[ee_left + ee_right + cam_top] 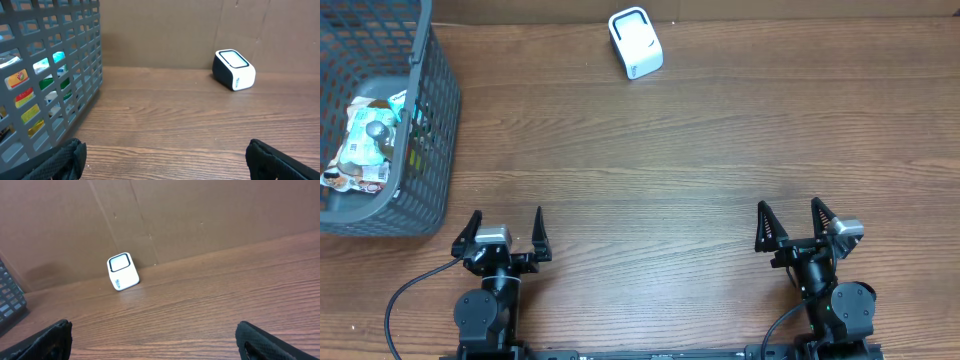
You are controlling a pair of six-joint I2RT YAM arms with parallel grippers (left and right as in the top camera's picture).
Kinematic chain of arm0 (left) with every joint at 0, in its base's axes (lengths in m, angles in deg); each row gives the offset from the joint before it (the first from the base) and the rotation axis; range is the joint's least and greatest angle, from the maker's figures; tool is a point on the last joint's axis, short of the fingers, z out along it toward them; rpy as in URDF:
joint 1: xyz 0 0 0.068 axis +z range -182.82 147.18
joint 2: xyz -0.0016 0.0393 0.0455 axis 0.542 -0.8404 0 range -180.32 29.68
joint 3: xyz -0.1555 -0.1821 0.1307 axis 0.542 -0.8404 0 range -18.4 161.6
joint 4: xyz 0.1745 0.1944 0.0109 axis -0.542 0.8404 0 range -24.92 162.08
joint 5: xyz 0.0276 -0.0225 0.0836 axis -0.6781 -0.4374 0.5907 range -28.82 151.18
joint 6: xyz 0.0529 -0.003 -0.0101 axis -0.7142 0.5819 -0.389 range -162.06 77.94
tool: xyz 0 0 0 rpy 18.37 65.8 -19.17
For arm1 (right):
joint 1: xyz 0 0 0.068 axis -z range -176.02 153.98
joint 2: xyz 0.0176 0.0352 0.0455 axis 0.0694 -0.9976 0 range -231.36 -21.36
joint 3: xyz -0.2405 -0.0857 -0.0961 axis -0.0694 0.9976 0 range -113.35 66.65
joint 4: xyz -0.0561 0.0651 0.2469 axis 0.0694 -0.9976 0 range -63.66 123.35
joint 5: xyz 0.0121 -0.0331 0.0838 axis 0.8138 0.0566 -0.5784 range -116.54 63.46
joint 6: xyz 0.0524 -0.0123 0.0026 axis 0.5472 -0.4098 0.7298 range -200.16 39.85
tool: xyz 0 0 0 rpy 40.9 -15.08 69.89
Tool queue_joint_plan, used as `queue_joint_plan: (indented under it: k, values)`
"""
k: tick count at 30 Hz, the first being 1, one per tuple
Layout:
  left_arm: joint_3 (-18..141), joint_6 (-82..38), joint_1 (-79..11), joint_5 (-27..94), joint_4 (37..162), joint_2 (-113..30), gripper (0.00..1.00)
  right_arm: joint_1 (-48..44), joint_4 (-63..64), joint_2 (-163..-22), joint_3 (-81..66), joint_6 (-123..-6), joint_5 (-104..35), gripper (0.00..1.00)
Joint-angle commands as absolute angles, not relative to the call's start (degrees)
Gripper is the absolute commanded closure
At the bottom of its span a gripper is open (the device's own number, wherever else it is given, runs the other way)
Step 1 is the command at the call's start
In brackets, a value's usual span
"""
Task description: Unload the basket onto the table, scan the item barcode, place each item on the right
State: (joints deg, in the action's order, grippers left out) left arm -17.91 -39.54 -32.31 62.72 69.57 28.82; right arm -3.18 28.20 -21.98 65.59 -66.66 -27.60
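Tabletop seen from overhead: a small white scanner (635,43) sits at the far edge of the wooden table (650,170). Its dark-rimmed window is turned upward, presumably so an item can be passed over it. Well to the left of the scanner, and nearer the robot, stands a grey mesh basket (425,120) holding the packaged items (368,140) to be scanned; none is out yet. Far on the near side of the scanner, the left gripper (507,215) and right gripper (788,205) hover above the table near its front edge. Each has its fingers spread wide and holds nothing, which is likely a ready pose.

Left wrist view: the scanner (233,70) lies ahead and to the right, before a cardboard backdrop. Left of the scanner, the basket (50,75) wall fills the frame's side, with coloured packets showing through the mesh. The left gripper (165,147) shows a fingertip at each bottom corner, far apart and empty.

Right wrist view: the scanner (122,271) is ahead, left of centre. Further left of the scanner, a basket (10,300) corner peeks in. The right gripper (152,330) is likewise wide apart and empty. The left arm looks better placed to fetch an item.
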Motion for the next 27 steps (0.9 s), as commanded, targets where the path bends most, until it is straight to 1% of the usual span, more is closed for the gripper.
queue_joint_plan:
  k: [1,27]
  values:
    - [-18.08,-40.81,-32.09,62.22,69.50,29.36,0.00,-3.03,28.53,-21.69,66.18,-66.44,-27.22,0.00]
    - [-18.08,-40.81,-32.09,62.22,68.82,29.36,0.00,-3.03,28.50,-21.69,66.18,-66.44,-27.22,0.00]
